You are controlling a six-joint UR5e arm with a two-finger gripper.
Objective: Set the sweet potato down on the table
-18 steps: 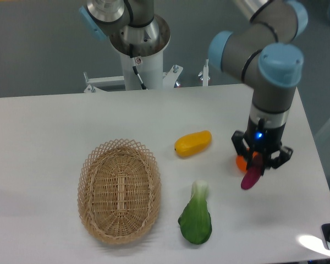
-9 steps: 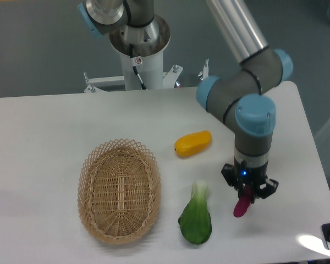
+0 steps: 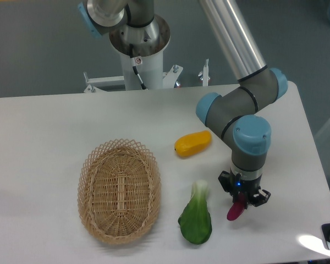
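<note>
My gripper (image 3: 241,199) is shut on the sweet potato (image 3: 235,210), a small magenta-purple oblong that hangs from the fingers with its lower end down at or just above the white table (image 3: 38,137), near the front right. I cannot tell whether it touches the surface. The arm's wrist stands upright above it.
A yellow-orange oblong fruit (image 3: 193,143) lies behind and to the left of the gripper. A green leafy vegetable (image 3: 197,217) lies just left of it. An oval wicker basket (image 3: 119,190) stands at the front left. The table's right edge is close. The round orange is hidden.
The gripper has moved toward the front left and down with the sweet potato in it. The orange seen beside it one second ago is now out of sight.
</note>
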